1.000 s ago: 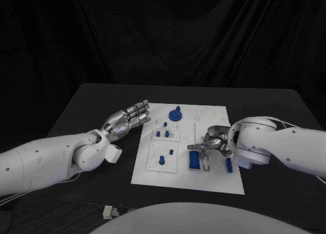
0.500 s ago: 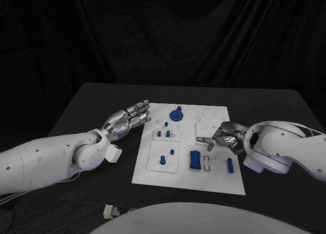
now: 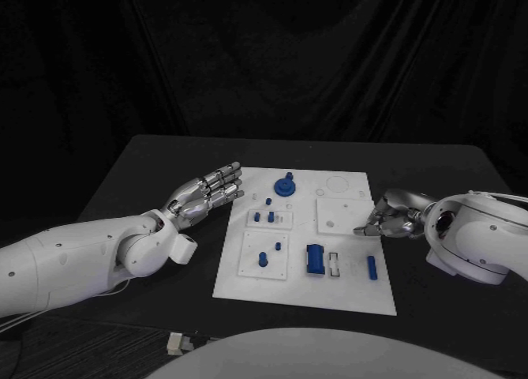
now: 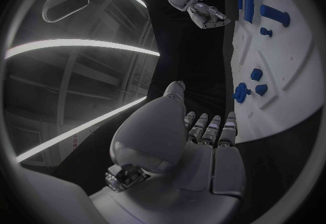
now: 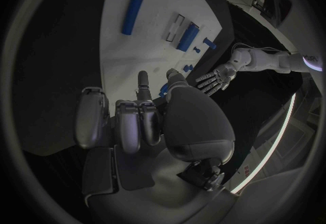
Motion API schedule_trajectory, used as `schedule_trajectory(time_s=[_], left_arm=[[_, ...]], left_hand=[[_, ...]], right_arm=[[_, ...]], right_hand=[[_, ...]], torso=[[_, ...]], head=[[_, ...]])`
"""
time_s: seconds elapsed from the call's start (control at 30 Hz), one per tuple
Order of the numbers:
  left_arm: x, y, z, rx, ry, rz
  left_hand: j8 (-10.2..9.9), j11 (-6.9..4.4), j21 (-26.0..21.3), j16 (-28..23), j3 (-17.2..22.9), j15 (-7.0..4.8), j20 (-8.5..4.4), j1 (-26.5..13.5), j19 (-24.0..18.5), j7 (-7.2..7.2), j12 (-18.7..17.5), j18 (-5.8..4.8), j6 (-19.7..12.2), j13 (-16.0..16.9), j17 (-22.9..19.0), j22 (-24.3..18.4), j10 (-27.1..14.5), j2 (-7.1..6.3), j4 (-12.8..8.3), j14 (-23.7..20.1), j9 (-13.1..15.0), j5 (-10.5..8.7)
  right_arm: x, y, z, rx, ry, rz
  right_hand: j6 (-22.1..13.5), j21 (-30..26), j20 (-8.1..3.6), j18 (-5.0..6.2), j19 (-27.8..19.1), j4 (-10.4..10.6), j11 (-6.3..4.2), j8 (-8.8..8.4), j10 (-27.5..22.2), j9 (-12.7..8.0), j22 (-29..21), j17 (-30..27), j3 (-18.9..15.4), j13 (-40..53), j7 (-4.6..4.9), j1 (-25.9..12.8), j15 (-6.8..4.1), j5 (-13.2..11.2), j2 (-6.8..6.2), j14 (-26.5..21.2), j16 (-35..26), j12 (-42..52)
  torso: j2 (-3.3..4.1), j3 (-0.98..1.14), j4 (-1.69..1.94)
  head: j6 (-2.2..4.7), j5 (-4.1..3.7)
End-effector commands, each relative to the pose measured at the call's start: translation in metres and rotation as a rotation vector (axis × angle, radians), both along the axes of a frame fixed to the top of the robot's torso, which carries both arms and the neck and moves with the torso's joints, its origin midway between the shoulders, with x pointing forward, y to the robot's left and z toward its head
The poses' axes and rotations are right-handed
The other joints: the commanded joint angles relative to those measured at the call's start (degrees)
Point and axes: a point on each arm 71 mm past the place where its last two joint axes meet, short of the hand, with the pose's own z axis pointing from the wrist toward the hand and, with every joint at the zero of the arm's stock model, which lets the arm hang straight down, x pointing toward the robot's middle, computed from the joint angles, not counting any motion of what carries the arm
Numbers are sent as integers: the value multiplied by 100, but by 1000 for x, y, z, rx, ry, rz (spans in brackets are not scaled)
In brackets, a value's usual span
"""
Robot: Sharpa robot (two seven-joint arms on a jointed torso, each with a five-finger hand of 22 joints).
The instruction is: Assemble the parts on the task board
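Off the task board (image 3: 350, 294), right hand (image 3: 389, 221) has withdrawn, fingers curled, empty.

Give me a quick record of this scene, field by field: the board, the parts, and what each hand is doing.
board: white task board at mid-table
parts: blue round part at the far end; blue block and blue bar at the near end; small blue pieces between
left hand: left hand beside the board's left edge, fingers apart, holding nothing
right hand: right hand at the board's right edge, holding nothing visible
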Motion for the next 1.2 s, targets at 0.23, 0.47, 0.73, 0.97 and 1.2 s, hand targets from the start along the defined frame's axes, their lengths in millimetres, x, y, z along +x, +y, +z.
schedule_trajectory(time_s=[0.23,0.47,0.73,0.97,1.2], left_arm=[[0,-2,1,-17,-2,-5],[0,-2,0,-16,0,-7],[0,-3,0,-18,2,-11],[0,-3,0,-18,4,-13],[0,-4,0,-19,5,-15]], left_hand=[[28,50,23,28,3,31,31,60,10,19,37,-69,12,7,10,6,-10,18,-26,8,6,26],[28,50,23,28,3,31,31,60,10,19,37,-69,12,7,10,6,-10,18,-26,8,6,26],[29,56,25,31,5,31,30,60,14,24,42,-70,16,8,10,9,-8,18,-31,10,7,27],[30,59,27,33,6,31,31,61,17,26,42,-70,19,8,11,14,-8,18,-33,11,8,28],[30,59,27,33,6,31,31,61,17,26,42,-70,19,8,11,14,-8,18,-33,11,8,28]], right_arm=[[1,-10,-4,-186,14,69],[2,-13,-8,-220,53,73],[0,-14,-16,-213,105,64],[-2,-12,-24,-185,135,46],[-1,-9,-28,-184,146,46]], right_hand=[[510,-83,-44,-59,52,252,-123,344,598,147,1063,1507,-306,1510,-163,-84,-78,176,27,587,35,20],[1002,-128,-200,-50,40,473,-312,793,598,477,1050,1507,-587,1510,-378,-515,-246,-144,278,587,35,20],[1137,-138,-249,-52,40,468,-357,820,598,517,1048,1507,-759,1510,-426,-876,-290,-244,460,587,35,20],[1152,-112,-266,-59,66,325,-398,676,598,408,1056,1507,-757,1510,-443,-418,-297,183,453,587,35,20],[1109,-143,-267,-53,59,273,-396,638,598,407,1047,1507,-775,1510,-431,-290,-297,170,410,587,35,20]], torso=[[15,-2,-1],[13,-2,-5],[12,-3,1],[14,-3,-2],[11,-2,-2]], head=[[0,4],[0,3],[0,0],[0,3],[0,-6]])
